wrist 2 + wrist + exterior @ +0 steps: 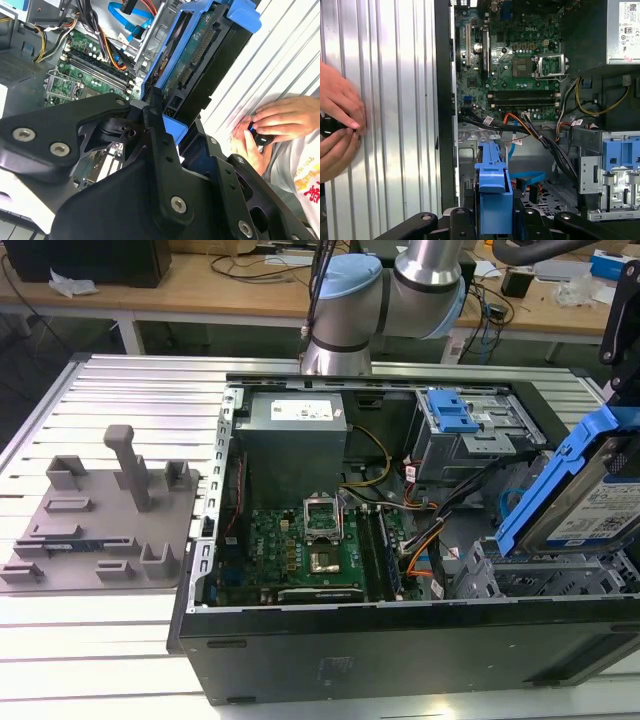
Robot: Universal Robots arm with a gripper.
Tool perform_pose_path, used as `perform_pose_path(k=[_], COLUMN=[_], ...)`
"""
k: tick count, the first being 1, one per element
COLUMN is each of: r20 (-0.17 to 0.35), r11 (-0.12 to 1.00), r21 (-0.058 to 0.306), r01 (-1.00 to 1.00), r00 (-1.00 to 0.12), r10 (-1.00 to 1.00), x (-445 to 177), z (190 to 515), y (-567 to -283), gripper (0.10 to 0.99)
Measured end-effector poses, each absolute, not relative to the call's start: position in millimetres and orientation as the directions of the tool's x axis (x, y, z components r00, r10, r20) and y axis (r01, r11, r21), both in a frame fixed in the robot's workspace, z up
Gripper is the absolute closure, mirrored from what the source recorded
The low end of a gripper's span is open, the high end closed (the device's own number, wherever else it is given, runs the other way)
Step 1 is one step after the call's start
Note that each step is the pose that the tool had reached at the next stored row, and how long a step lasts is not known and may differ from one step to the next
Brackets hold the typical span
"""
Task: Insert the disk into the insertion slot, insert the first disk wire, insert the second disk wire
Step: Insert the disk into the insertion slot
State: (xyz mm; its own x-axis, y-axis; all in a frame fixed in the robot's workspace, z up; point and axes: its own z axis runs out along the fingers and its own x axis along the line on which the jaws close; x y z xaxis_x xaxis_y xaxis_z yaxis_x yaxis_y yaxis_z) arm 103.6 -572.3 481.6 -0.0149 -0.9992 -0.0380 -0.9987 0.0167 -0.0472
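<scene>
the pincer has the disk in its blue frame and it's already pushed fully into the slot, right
Not quite. The pincer does grip the disk by its blue frame, but the disk is not in the insertion slot: the exterior view shows it held tilted in the air above it.
</scene>
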Motion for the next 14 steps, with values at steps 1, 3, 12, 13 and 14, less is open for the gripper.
perform_pose_path(k=[1, 3, 12, 13, 14], r20=[-0.038, -0.038, -0.03, -0.029, -0.029], r11=[0.017, 0.017, 0.016, 0.016, 0.016], r21=[-0.047, -0.048, -0.046, -0.046, -0.045], r01=[-0.999, -0.999, -0.999, -0.999, -0.999], r00=[-0.015, -0.015, -0.015, -0.015, -0.015], r10=[-0.999, -0.999, -0.999, -0.999, -0.999], x=[103.6, 103.6, 104.4, 104.6, 105.1], z=[481.6, 481.5, 480.6, 480.4, 480.2], y=[-572.2, -572.2, -570.1, -569.3, -567.9], gripper=[0.722, 0.722, 0.722, 0.722, 0.722])
